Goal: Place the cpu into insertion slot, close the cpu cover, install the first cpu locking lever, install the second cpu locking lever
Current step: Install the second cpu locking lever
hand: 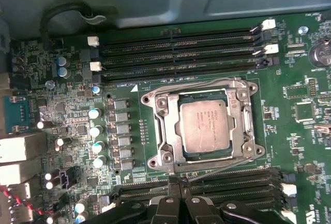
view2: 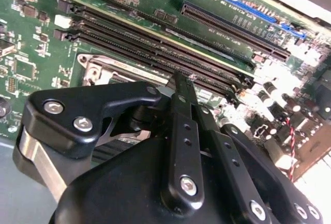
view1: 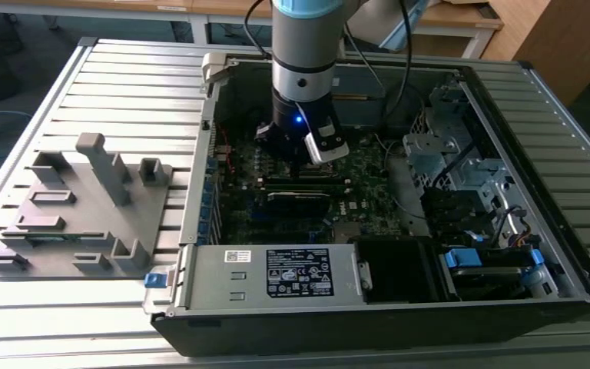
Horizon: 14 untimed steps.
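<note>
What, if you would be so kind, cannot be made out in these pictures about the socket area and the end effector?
- Exterior view: the arm hides the insertion slot and cpu.
- Second wrist view: the end effector body covers most of the socket, leaving one corner of the cpu cover.
- First wrist view: the frame edge cuts off the end effector; whether each locking lever is latched is too fine to judge.

Open computer case (view1: 274,323) on slatted table (view1: 120,84), grey fixture block (view1: 80,215) beside it, black memory slots (hand: 181,43).

A workshop or lab: an open computer case (view1: 377,300) lies on a slatted metal bench (view1: 120,84), wooden desks (view1: 459,19) behind.
</note>
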Each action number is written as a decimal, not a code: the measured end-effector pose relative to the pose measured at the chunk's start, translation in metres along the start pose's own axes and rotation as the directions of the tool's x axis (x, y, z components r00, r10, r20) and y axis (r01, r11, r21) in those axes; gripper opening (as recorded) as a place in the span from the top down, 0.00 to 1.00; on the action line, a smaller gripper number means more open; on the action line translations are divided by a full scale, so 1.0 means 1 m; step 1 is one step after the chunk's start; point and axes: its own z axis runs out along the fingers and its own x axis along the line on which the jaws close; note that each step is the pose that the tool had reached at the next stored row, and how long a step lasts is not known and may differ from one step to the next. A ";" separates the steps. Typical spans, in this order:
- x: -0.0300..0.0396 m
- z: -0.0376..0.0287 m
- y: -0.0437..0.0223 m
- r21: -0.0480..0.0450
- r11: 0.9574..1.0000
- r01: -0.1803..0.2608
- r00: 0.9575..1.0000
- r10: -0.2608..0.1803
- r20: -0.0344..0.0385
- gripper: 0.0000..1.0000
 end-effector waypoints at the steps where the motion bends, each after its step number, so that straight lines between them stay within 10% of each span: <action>1: 0.0000 0.0006 0.0000 0.000 1.000 0.000 1.000 0.000 0.000 0.89; 14: 0.0078 0.0021 -0.0014 -0.009 1.000 0.000 1.000 0.000 -0.001 0.89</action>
